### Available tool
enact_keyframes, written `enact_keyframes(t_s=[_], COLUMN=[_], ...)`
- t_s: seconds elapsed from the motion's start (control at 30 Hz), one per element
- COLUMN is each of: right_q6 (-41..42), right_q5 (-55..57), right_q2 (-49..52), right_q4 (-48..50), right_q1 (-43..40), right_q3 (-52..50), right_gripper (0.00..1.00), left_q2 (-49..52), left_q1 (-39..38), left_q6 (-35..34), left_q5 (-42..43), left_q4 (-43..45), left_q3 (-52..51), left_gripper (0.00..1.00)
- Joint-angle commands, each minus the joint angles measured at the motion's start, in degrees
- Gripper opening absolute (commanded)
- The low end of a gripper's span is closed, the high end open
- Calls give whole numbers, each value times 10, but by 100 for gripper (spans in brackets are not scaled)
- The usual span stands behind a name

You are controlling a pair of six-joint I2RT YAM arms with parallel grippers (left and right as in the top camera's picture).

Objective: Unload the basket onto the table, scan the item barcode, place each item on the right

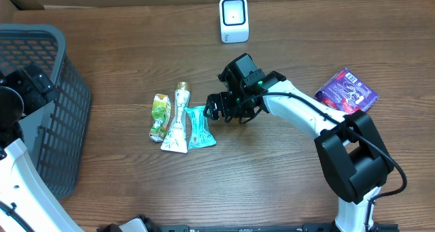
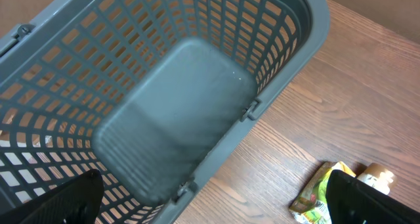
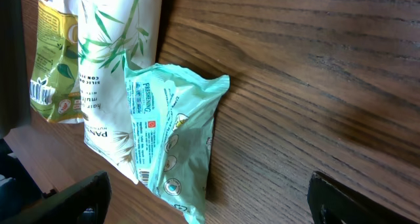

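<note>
Three items lie side by side mid-table: a green pouch (image 1: 160,116), a white tube (image 1: 177,123) and a teal packet (image 1: 200,127). My right gripper (image 1: 219,111) hovers open just right of the teal packet, holding nothing. In the right wrist view the teal packet (image 3: 172,145) lies below and between the spread fingers of the right gripper (image 3: 210,204), with a small barcode near its lower edge. A barcode also shows on the green pouch (image 3: 56,66), beside the tube (image 3: 108,86). The white scanner (image 1: 234,19) stands at the back. My left gripper (image 2: 213,201) is open above the basket's edge.
A grey mesh basket (image 1: 47,103) fills the left side; in the left wrist view its rim (image 2: 289,60) is close below, with the green pouch (image 2: 321,191) beyond it. A purple packet (image 1: 346,90) lies at the right. A cardboard wall runs along the back edge.
</note>
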Motion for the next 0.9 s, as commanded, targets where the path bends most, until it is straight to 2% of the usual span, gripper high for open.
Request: enact_keyframes(t_s=[0.0,0.87], right_q6=[0,-13], right_q5=[-3,-3], right_q2=[3,3], right_q4=[2,-4], right_q1=[0,-8], right_q3=[-2,-2], right_gripper=[97,99], left_q2=[0,0], left_q1=[1,1], left_q6=[-6,-6], left_q5=[-5,-5], left_q4=[1,1], left_q3=[6,6], left_gripper=[100,100])
